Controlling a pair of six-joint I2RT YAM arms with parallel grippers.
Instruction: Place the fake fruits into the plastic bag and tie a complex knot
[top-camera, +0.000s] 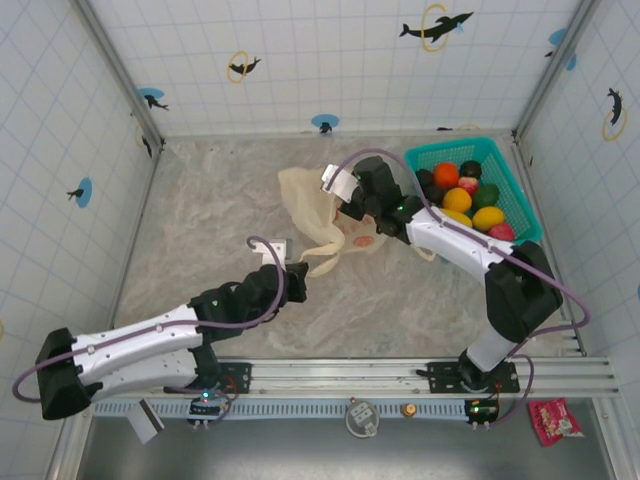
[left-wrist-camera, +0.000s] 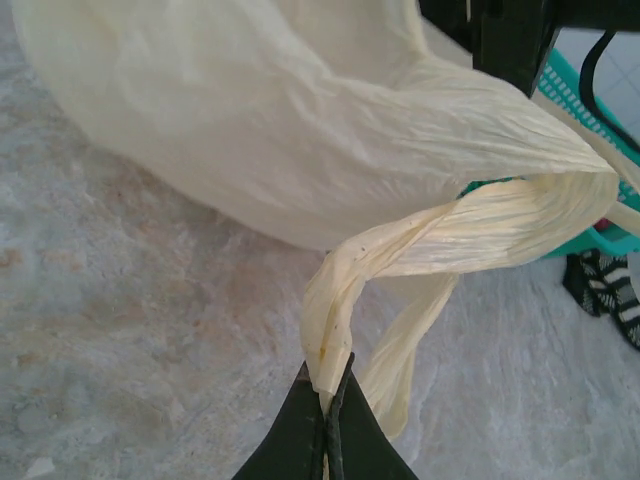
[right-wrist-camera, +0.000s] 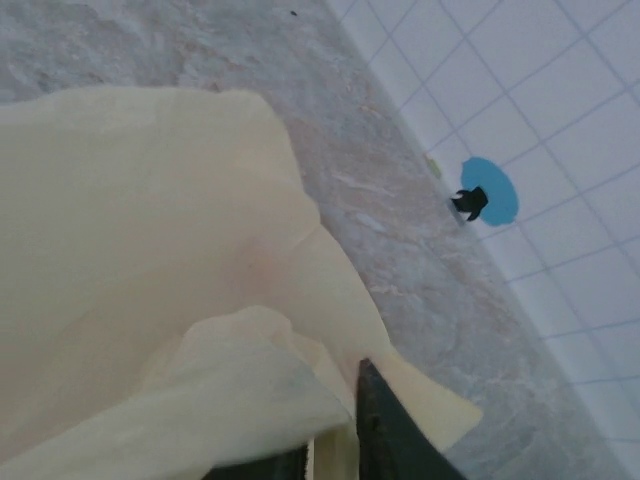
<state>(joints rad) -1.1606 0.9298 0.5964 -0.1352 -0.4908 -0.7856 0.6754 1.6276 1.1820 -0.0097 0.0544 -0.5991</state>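
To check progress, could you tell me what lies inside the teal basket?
Fruits fill the basket: orange, red, yellow, green and dark ones. The right arm covers its near-left corner.

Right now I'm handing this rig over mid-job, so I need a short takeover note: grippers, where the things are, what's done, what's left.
Left gripper: shut on a twisted loop handle of the thin cream-yellow plastic bag.
Right gripper: at the bag's edge, jaws narrowly apart with film between them; grip unclear.
Small glossy fake fruits: piled in the teal mesh plastic basket, to the right of the bag in the top view.
Done: one handle gripped.
Left: load the fruits into the bag, then tie the knot.
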